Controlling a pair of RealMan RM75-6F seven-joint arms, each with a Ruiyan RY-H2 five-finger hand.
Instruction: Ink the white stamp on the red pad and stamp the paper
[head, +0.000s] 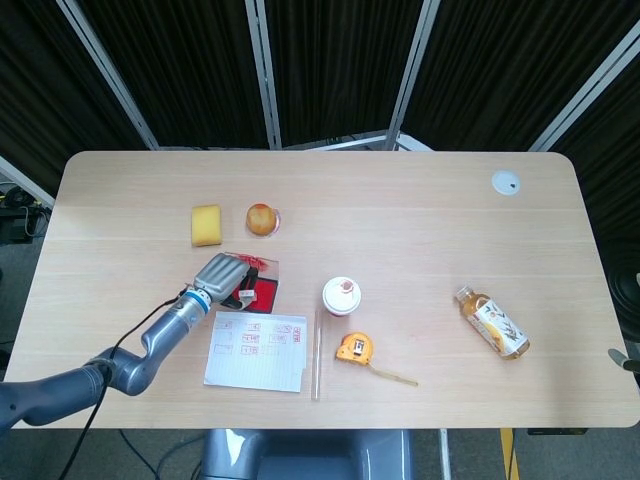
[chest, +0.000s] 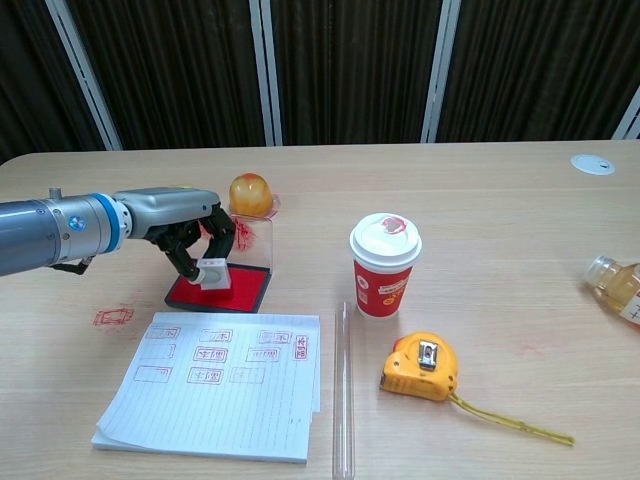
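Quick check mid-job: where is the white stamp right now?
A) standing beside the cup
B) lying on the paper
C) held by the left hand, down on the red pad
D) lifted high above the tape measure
C: in the chest view the left hand grips the white stamp, whose base sits on the red pad, short of the paper.

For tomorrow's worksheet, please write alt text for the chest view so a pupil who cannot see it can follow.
The robot's left hand holds a white stamp down on a red ink pad. In front lies paper covered in red stamp marks; to the right stand a lidded red cup and a yellow tape measure.
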